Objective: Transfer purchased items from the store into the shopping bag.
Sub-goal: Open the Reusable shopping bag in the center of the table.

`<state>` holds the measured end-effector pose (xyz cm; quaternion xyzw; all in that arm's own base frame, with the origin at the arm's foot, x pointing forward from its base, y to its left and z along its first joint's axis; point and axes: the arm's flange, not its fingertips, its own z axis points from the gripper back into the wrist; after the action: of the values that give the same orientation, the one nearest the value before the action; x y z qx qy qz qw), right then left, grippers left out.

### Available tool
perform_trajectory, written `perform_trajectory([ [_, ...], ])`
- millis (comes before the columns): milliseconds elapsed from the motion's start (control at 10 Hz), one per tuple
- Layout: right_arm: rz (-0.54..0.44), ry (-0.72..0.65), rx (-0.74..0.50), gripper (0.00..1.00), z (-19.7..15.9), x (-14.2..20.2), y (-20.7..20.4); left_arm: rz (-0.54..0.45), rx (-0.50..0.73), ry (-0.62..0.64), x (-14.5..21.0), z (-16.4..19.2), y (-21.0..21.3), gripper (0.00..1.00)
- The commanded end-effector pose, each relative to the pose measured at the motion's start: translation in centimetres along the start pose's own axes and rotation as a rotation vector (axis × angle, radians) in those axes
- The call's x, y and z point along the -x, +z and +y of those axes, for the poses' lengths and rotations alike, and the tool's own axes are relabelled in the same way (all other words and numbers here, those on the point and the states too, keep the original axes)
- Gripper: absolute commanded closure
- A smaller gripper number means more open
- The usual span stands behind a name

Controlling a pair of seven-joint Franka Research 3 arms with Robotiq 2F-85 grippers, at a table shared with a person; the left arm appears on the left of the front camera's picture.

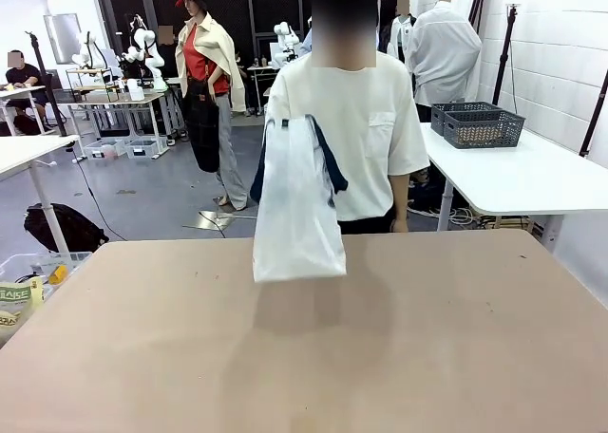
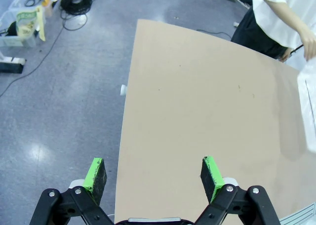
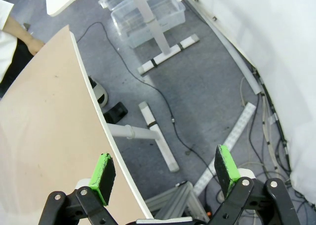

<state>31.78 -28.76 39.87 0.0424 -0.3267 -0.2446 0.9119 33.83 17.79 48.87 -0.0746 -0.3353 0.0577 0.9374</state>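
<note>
Hanging over the table's [image 1: 427,357] far side, the shopping bag [image 1: 297,200].
The left claw [image 2: 154,171] and right claw [image 3: 165,168] gape wide, empty, far from it.

Grey floor [image 1: 161,196], white side table [image 1: 532,181], white wall [image 1: 560,44]
</note>
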Motion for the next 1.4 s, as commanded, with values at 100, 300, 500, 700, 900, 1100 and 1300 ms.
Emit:
perform_trajectory([
  [100,0.005,0.009,0.008,0.0,0.17,0.16,0.07,0.004,-0.007,0.013,0.07,-0.01,0.06,0.0],
  [300,0.005,0.009,0.008,0.0,0.17,0.16,0.07,0.004,-0.007,0.013,0.07,-0.01,0.06,0.0],
  [500,0.005,0.009,0.008,0.0,0.17,0.16,0.07,0.004,-0.007,0.013,0.07,-0.01,0.06,0.0],
  [700,0.005,0.009,0.008,0.0,0.17,0.16,0.07,0.004,-0.007,0.013,0.07,-0.01,0.06,0.0],
  [900,0.005,0.009,0.008,0.0,0.17,0.16,0.07,0.004,-0.007,0.013,0.07,-0.01,0.06,0.0],
  [1100,0.005,0.009,0.008,0.0,0.17,0.16,0.07,0.004,-0.007,0.013,0.07,-0.01,0.06,0.0],
  [1300,0.005,0.009,0.008,0.0,0.17,0.16,0.07,0.004,-0.007,0.013,0.07,-0.01,0.06,0.0],
])
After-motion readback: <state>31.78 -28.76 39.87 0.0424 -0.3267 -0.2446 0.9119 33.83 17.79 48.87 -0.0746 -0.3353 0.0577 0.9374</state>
